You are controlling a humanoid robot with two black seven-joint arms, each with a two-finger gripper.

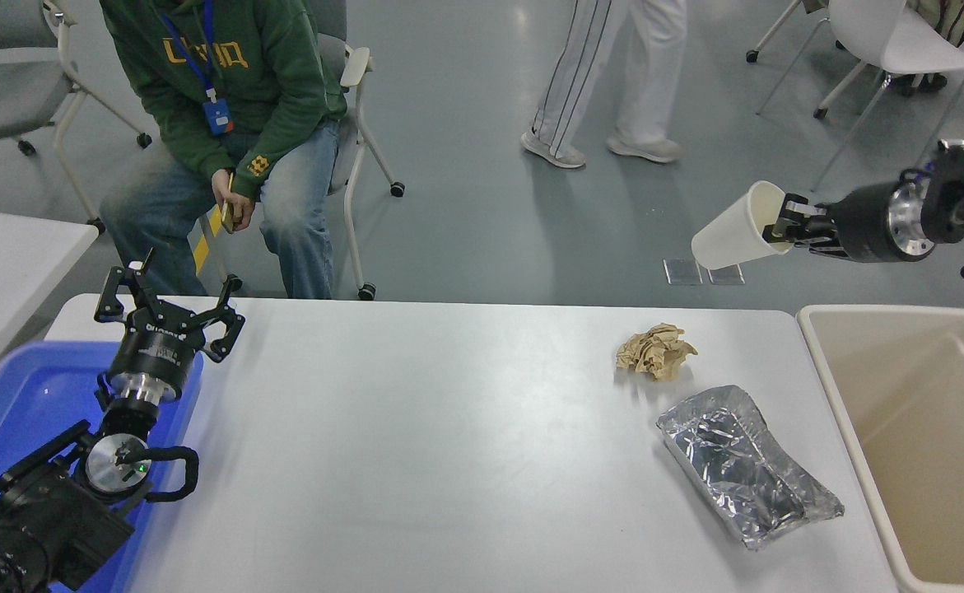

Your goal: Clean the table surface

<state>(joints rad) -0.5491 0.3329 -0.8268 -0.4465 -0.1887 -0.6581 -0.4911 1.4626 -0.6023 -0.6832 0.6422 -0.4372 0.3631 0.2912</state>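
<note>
Table surface [416, 445] glossy white (rounded corners); right claw [780, 226] pinching paper cup [733, 239]; left claw [165, 309] spread.

This is looking like a lab or a work room. Chairs on wheels [350, 99] are standing on a shiny gray floor [482, 123], and a person wearing a badge [218, 116] is sitting near a robot arm [78, 486].

Glossy white table surface [416, 461]. Plain white paper cup [730, 232]. Tan crumpled paper [655, 350]. Silver creased foil bag [747, 465]. Beige bin [848, 412]. Blue tray [12, 395]. Black grippers, left [167, 311] and right [786, 224]. Green hoodie [226, 74], yellow lettering.
</note>
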